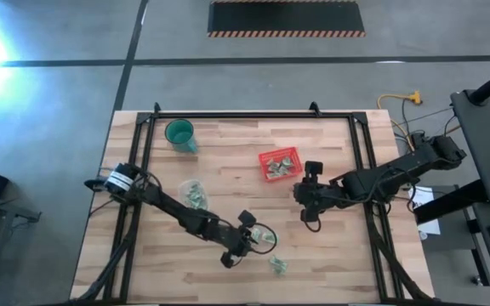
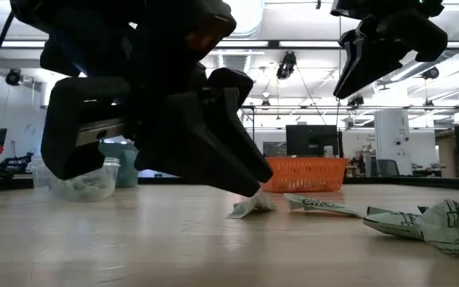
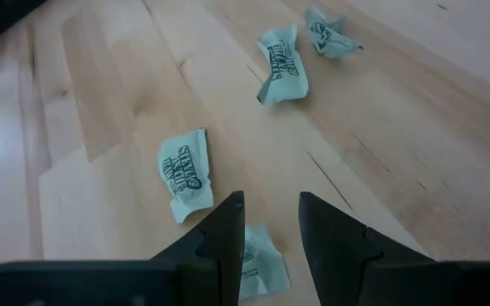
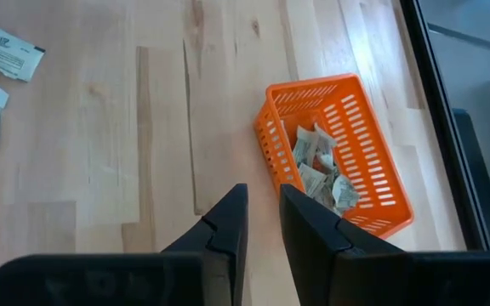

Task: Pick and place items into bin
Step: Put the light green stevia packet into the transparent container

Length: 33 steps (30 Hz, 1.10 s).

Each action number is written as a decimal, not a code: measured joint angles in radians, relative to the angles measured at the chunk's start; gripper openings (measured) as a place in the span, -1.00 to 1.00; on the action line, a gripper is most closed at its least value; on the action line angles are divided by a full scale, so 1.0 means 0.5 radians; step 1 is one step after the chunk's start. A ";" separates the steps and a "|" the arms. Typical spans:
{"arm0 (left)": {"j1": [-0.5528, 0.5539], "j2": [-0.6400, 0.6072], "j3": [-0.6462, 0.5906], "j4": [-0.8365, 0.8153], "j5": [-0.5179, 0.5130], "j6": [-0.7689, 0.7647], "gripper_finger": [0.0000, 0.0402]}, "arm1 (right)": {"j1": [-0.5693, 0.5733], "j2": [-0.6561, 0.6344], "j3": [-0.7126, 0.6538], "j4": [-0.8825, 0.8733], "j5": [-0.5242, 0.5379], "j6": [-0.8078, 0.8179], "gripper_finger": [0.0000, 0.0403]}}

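Observation:
The items are small pale green and white packets. My left gripper (image 1: 253, 240) (image 3: 270, 212) is open and low over the table near its near edge. One packet (image 3: 260, 265) lies just under its fingers, partly hidden by one finger. Others lie ahead of it (image 3: 184, 172) (image 3: 281, 64) (image 3: 330, 36). The low view shows its fingertips (image 2: 245, 185) just above a packet (image 2: 253, 206). The red basket (image 1: 267, 158) (image 4: 313, 87) holds several packets (image 4: 317, 170). My right gripper (image 1: 299, 194) (image 4: 263, 212) is open by a narrow gap, holds nothing, and hovers above the table (image 2: 353, 76) beside the basket. My left gripper comes slanting down over the packet (image 3: 260, 265), which lies flat on the table. One finger (image 3: 228, 229) hides part of it. I cannot tell whether a finger touches it.
A teal cup (image 1: 179, 133) stands near the far left corner. A small heap of packets (image 1: 196, 195) lies left of centre and two more packets (image 1: 277, 266) by the near edge. Black frame rails (image 1: 366, 170) run along the table's sides. Bare wood lies between the basket and the left gripper.

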 joint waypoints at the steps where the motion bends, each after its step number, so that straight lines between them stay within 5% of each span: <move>1: 0.000 0.000 0.000 0.000 0.000 0.001 -0.52 | 0.000 0.000 0.000 0.001 0.000 0.000 -0.70; 33: 0.128 0.000 -0.021 0.000 0.125 -0.164 -0.52 | -0.001 0.002 -0.003 0.023 0.007 0.031 -0.72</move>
